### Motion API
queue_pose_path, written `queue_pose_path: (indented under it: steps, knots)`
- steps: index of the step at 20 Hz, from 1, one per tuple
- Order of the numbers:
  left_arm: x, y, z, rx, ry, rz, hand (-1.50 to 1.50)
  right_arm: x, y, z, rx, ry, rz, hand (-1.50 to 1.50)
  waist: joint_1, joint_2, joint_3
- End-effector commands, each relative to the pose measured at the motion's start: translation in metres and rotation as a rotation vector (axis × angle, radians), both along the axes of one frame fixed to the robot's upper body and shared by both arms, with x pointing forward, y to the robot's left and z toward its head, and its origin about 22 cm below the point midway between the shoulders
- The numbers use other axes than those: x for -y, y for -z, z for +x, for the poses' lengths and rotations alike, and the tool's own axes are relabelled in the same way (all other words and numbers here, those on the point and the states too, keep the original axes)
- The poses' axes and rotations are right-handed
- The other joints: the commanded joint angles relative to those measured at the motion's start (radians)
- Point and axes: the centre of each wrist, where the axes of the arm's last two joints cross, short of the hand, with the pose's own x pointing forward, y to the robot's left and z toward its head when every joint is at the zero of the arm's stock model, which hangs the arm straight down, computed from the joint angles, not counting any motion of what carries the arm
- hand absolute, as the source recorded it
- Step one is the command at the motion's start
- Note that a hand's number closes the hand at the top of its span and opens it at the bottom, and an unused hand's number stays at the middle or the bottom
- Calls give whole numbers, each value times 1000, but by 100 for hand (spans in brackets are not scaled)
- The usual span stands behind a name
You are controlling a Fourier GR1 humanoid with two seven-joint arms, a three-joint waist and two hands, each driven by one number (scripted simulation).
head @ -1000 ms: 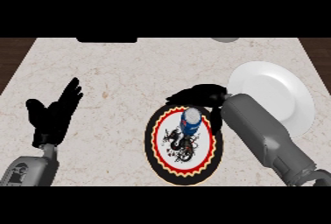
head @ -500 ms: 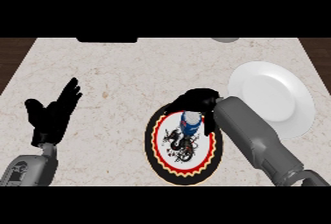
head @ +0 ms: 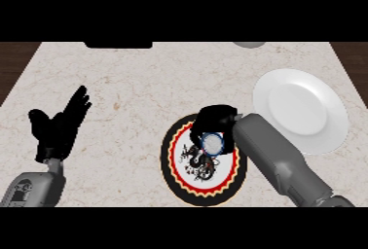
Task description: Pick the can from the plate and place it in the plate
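One head view looks steeply down on the counter (head: 144,82) from its near side, facing its far edge. It stands close: the counter fills the frame, the dark plate (head: 167,158) near the middle, forearms (head: 277,163) entering from below.

right hand (head: 215,118) | moved inward onto can (head: 213,142) | now curled round its top

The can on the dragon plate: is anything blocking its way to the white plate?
No, nothing visible blocks it. The can stands on the patterned plate with the right hand right at it, and the white plate lies beside, to the right. Only the robot's own right forearm crosses that gap.
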Motion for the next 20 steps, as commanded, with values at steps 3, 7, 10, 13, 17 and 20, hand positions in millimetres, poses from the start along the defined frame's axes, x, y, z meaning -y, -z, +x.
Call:
queue_pose_path:
  steps: [3,7,10,13,17,20]
  knots:
    - [-1,-11,8,-17,-6,0,0,0,-6,-5,-2,44,82,150,-6,5,1]
    - [-7,7,-5,-14,-41,-6,0,20,28,-15,17,569,93,150,-43,-3,1]
    - [-17,11,-12,-27,-75,0,0,16,33,-23,83,845,100,150,-65,-17,-1]
    - [-21,20,-19,-39,-63,2,0,-8,10,-25,259,978,235,150,-51,-17,-1]
    - [-20,23,-20,-39,-72,-5,0,-8,-37,-18,506,1108,460,150,-69,-20,-1]
    - [-22,14,-11,-24,-83,-4,0,-2,-48,-29,656,1203,529,150,-88,-21,-1]
